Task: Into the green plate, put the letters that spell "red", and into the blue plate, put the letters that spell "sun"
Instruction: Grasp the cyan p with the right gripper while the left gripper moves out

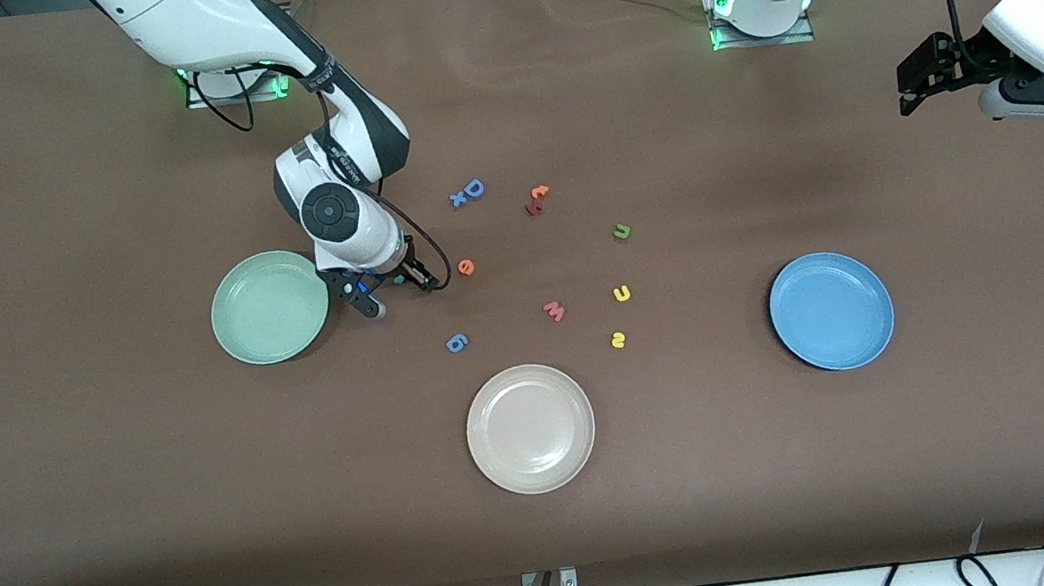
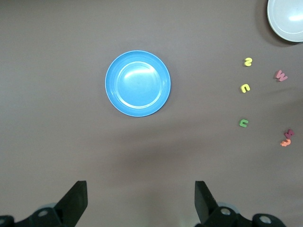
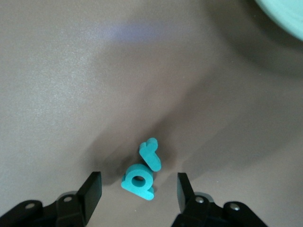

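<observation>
My right gripper (image 1: 396, 291) is down at the table beside the green plate (image 1: 270, 307), open. The teal "d" (image 3: 138, 182) lies between its fingers (image 3: 92, 189) with a gap on each side. The teal "r" (image 3: 151, 153) lies against the "d". The orange "e" (image 1: 465, 267) lies close by, toward the table's middle. The olive "n" (image 1: 621, 232), yellow "u" (image 1: 621, 294) and yellow "s" (image 1: 618, 340) lie between the middle and the blue plate (image 1: 831, 311). All three plates are bare. My left gripper (image 1: 918, 84) waits open, up in the air at the left arm's end of the table.
A beige plate (image 1: 530, 428) sits nearest the front camera. A blue "D" with a small blue piece (image 1: 468, 191), a red-orange letter pair (image 1: 537, 199), a pink "w" (image 1: 554, 310) and a blue "6" shape (image 1: 456, 343) lie scattered mid-table.
</observation>
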{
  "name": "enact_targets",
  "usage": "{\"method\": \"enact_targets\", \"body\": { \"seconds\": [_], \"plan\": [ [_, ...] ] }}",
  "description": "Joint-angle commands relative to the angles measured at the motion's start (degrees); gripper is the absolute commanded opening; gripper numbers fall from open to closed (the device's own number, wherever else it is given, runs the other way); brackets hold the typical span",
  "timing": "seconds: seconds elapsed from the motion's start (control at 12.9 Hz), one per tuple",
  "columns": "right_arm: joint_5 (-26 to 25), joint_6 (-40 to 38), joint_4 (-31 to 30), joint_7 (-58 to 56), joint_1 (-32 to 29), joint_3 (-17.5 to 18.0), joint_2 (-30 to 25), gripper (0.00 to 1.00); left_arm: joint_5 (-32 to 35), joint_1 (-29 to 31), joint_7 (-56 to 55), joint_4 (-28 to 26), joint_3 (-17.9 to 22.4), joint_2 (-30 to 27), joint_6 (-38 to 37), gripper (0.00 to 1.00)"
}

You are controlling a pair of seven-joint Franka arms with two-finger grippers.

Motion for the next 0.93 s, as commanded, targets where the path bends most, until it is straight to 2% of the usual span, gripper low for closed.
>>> {"method": "enact_targets", "body": {
  "seconds": [0.0,0.08,0.31,0.39,0.47,0.85],
  "plan": [
    [0.9,1.1,-1.0,0.3,0.3,-0.2,-0.6,0.65,-0.5,0.1,0.6,1.5,-0.2,0.7,-0.4,1.00],
    [0.9,1.2,-1.0,0.3,0.3,-0.2,-0.5,0.60,-0.5,0.1,0.6,1.5,-0.2,0.7,-0.4,1.00],
    [0.8,1.3,-1.0,0.3,0.3,-0.2,-0.5,0.53,-0.5,0.1,0.6,1.5,-0.2,0.7,-0.4,1.00],
    [0.8,1.3,-1.0,0.2,0.3,-0.2,-0.5,0.46,-0.5,0.1,0.6,1.5,-0.2,0.7,-0.4,1.00],
    [0.8,1.3,-1.0,0.2,0.3,-0.2,-0.5,0.44,-0.5,0.1,0.6,1.5,-0.2,0.7,-0.4,1.00],
    [0.8,1.5,-1.0,0.2,0.4,-0.2,-0.1,0.43,-0.5,0.0,0.6,1.4,-0.2,0.7,-0.4,1.00]
  ]
}}
